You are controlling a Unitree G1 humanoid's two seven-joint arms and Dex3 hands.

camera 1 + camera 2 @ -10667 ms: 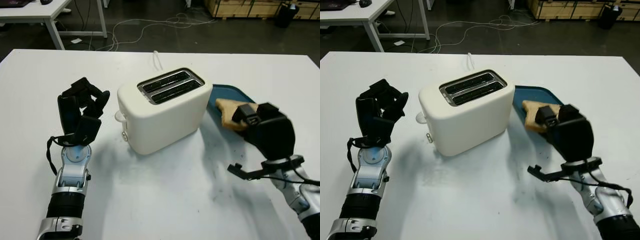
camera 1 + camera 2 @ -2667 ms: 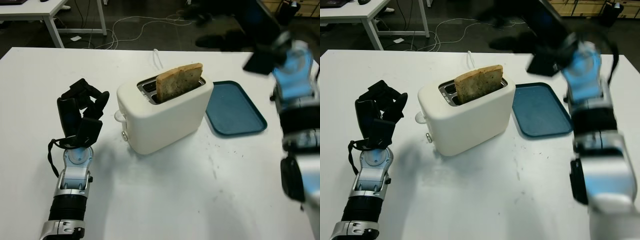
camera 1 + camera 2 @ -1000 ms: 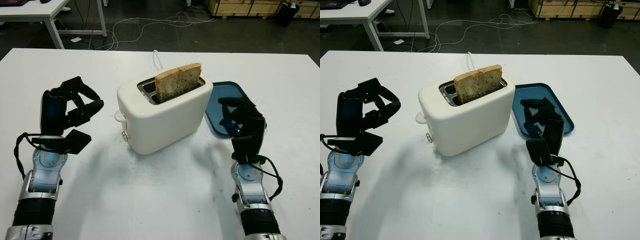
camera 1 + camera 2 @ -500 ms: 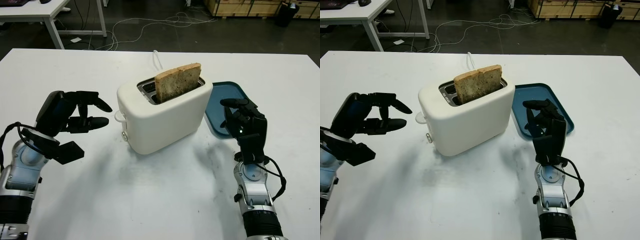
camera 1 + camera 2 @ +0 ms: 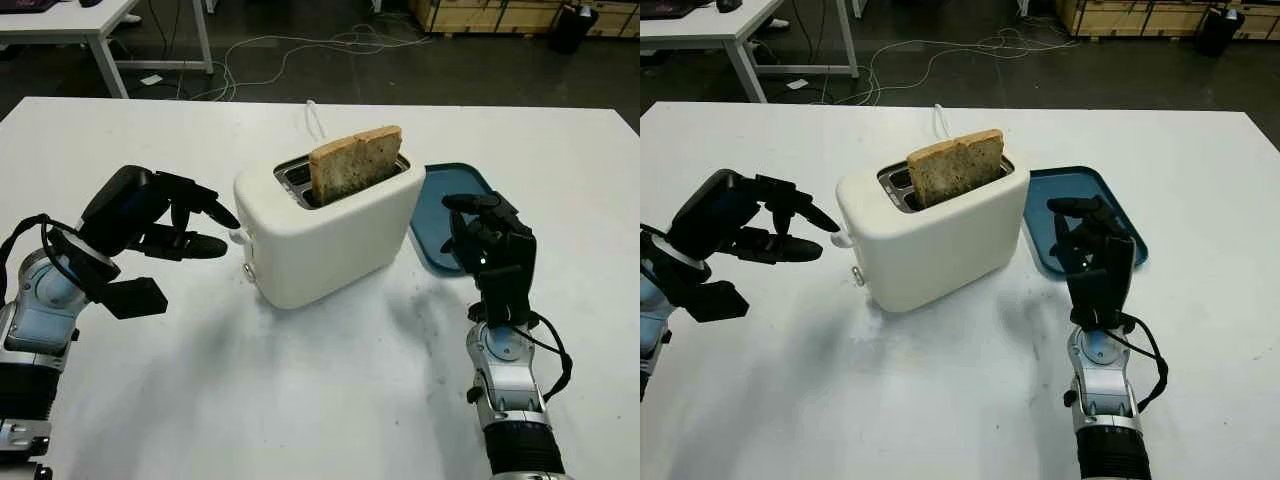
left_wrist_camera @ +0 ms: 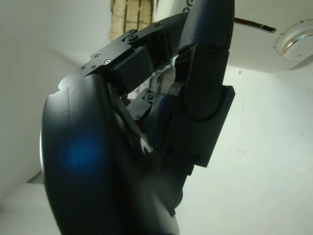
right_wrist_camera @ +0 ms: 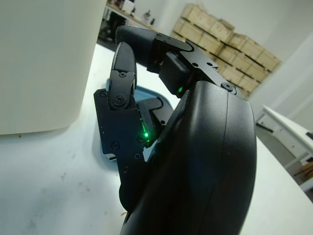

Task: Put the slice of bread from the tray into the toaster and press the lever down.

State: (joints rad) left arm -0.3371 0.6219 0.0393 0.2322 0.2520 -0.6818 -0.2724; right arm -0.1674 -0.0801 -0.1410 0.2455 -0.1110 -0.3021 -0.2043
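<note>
A cream toaster point(image 5: 330, 232) stands near the middle of the white desk point(image 5: 300, 400), turned at an angle to the desk's edges, with its white cord point(image 5: 316, 118) running off toward the far edge. The slice of bread point(image 5: 356, 163) stands upright in one of the toaster's two top slots, the one toward the desk's near edge, with its upper part rising well above the slot. Just beside the toaster on the side toward the desk's right edge lies the blue tray point(image 5: 440, 222), flat on the desk. The left hand point(image 5: 160, 220) is open and holds nothing; it hovers above the desk on the toaster's other side, its fingertips point(image 5: 216, 213) pointing at the end face of the toaster and near the white lever point(image 5: 238, 233) that sticks out there, though whether they touch it cannot be told. A small round knob point(image 5: 248, 270) sits lower on the same end face. The right hand point(image 5: 490, 245) is raised upright above the desk near the tray's near edge, its fingers curled with nothing in them, well apart from the bread. Beyond the desk's far edge the dark floor carries loose cables point(image 5: 330, 45) and stacked wooden pallets point(image 5: 490, 15).
</note>
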